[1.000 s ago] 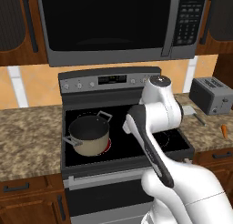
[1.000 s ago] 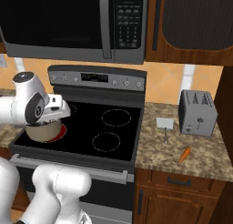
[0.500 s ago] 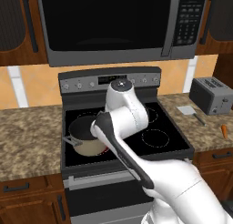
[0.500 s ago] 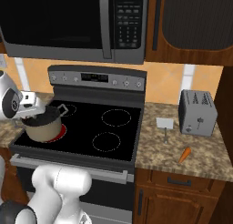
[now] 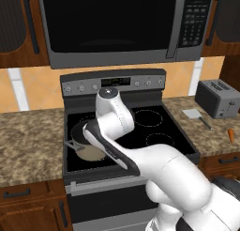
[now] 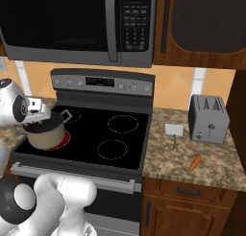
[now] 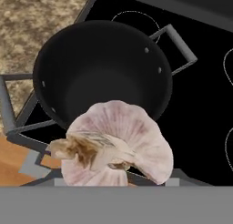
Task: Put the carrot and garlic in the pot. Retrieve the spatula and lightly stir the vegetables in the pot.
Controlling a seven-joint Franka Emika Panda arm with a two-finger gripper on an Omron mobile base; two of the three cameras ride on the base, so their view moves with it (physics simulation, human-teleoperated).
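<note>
While you hover over the pot [image 7: 102,77] | gripper [image 7: 113,184] clamps the garlic [image 7: 113,148] | light, papery, rounded: pinch its belly gently.

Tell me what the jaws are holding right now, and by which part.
The garlic, hanging above the open pot. It fills the space at the jaws in the hand view, gripped low on the bulb, though the contact points themselves are hidden.

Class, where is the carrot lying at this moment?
The carrot lies on the granite counter right of the stove, near the front edge, just in front of the spatula and toaster.
</note>
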